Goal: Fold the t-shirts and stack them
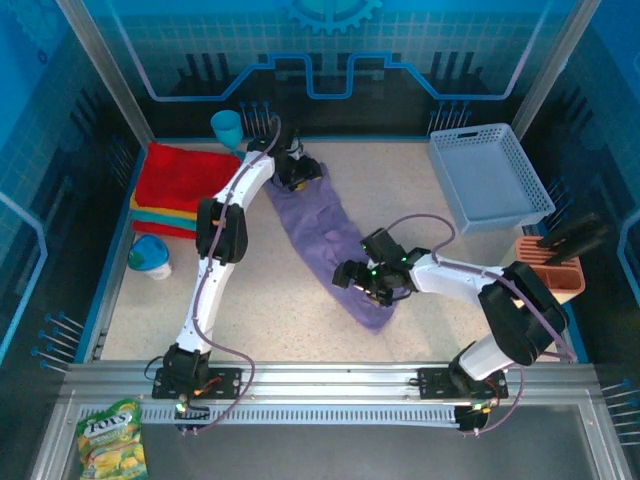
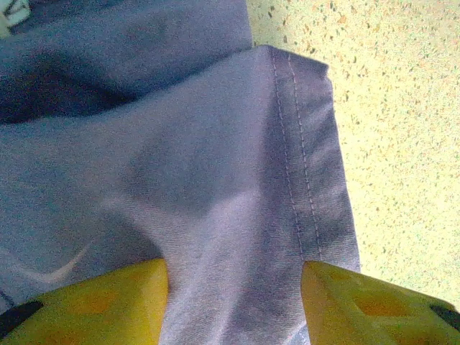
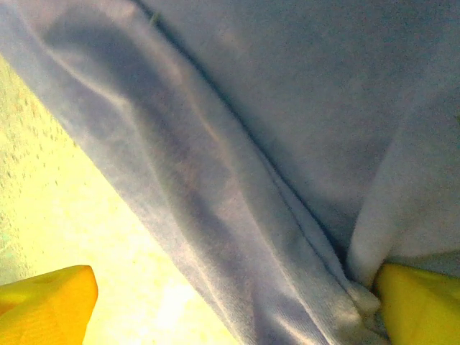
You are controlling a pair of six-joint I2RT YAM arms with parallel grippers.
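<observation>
Lavender t-shirt (image 1: 322, 232) lying as a long strip, one arm at each end
It runs diagonally across the middle of the table (image 1: 270, 300), well apart from the folded red, yellow-orange and teal stack (image 1: 172, 188) at the far left. The left gripper (image 2: 233, 280) sits at the far end, its fingers half apart astride the hemmed corner with cloth gathered between them, and we cannot tell whether it clamps. The right gripper (image 3: 233, 295) is spread wide over the near edge, grasping nothing. We judge a fold is in hand: we should catch both layers squarely, lift both ends together and keep the strip taut so the edges meet. The speckled top looks smooth, the pale blue basket (image 1: 490, 178) stands far right, a teal cup (image 1: 227, 127) sits at the back, and blue panelled walls (image 1: 400, 40) close the cell
</observation>
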